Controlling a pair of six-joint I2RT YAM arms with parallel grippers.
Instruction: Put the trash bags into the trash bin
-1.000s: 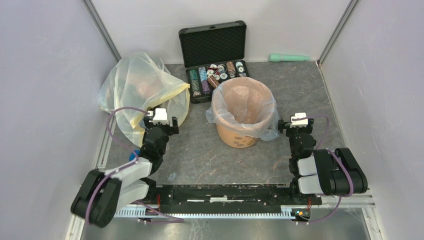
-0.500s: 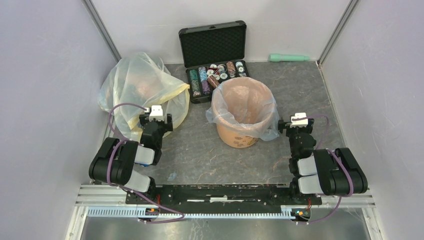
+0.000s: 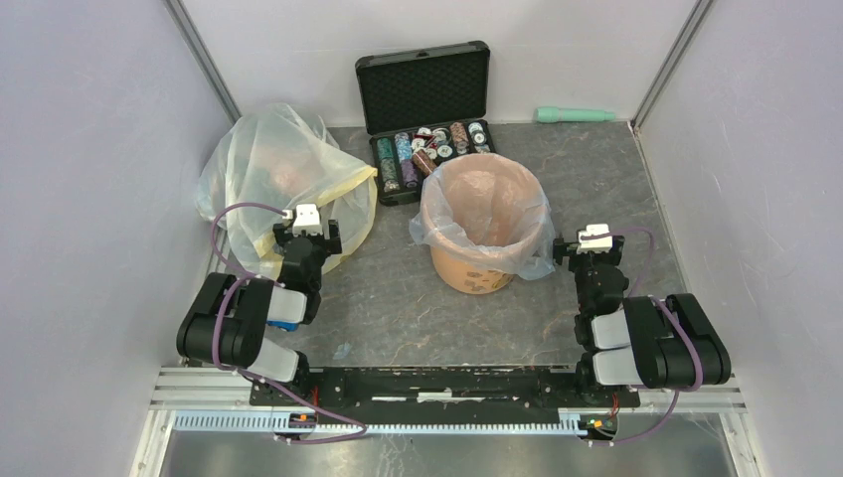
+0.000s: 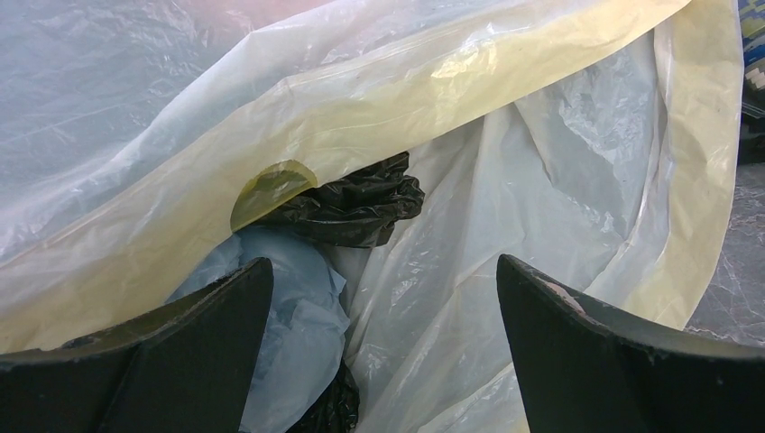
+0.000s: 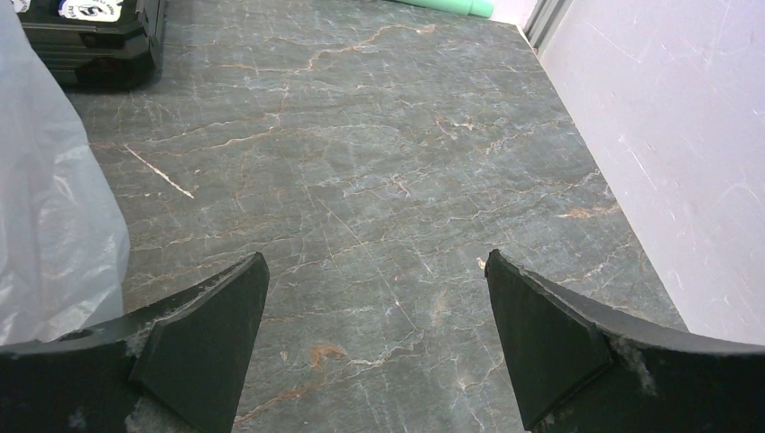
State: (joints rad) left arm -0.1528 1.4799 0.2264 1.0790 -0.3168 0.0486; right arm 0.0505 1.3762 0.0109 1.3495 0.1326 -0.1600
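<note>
The orange-tan trash bin (image 3: 475,270) stands mid-table. A thin, pale translucent trash bag (image 3: 484,204) lines it and drapes over its rim. A fold of that bag (image 5: 45,207) shows at the left edge of the right wrist view. My right gripper (image 3: 589,248) hovers just right of the bin, open over bare table (image 5: 376,255). My left gripper (image 3: 306,235) is open at the mouth of a large yellowish bag (image 3: 268,169), with nothing between its fingers (image 4: 382,262). Crumpled pale blue plastic (image 4: 289,307) and black plastic (image 4: 352,203) lie inside that bag.
An open black case (image 3: 429,99) with poker chips stands behind the bin. Its corner (image 5: 90,45) shows in the right wrist view. A green cylinder (image 3: 575,114) lies at the back wall. Grey walls close in left and right. A small scrap (image 3: 341,350) lies near the front rail.
The left arm has folded back at the elbow. Its gripper has shifted slightly left and back toward the yellowish bag. The right arm has not moved.
</note>
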